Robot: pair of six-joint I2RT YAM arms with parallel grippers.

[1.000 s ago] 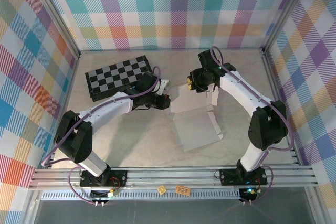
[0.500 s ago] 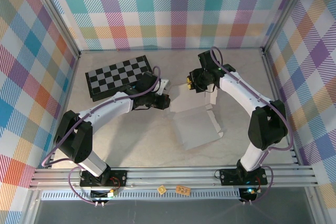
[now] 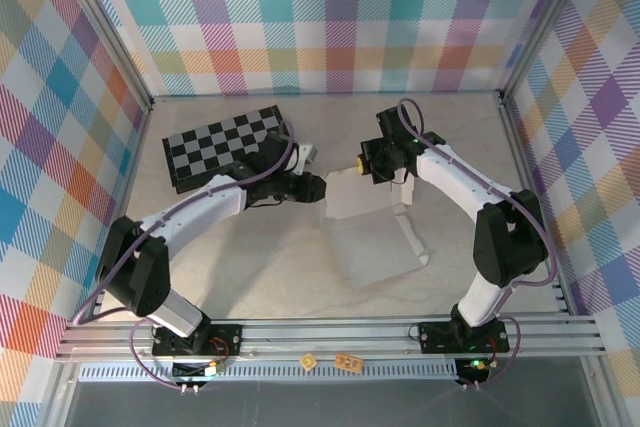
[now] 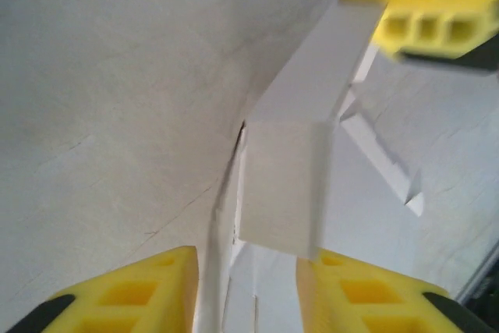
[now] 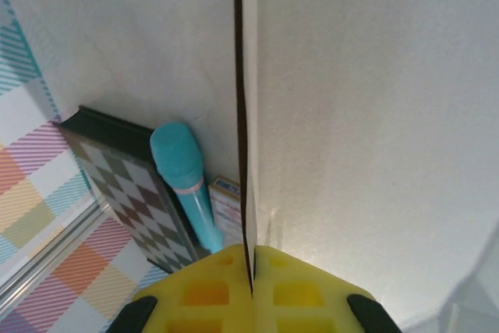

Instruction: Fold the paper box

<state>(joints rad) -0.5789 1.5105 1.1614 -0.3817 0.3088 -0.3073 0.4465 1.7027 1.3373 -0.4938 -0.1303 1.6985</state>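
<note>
Right jaws pinched shut, left jaws parted.

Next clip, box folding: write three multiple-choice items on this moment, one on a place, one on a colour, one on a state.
1. Seen from above, where does the checkerboard lie relative to the box?
A) to its far left
B) to its near right
C) under it
2. What colour is the marker beside the checkerboard?
A) red
B) teal
C) black
3. The right gripper is:
A) open, holding nothing
B) shut on the box's edge
C) shut on the marker
Answers: 1 A, the board sits toward the far-left corner, apart from the box. 2 B, the right wrist view shows it teal. 3 B, the jaws meet on the thin card edge.
</note>
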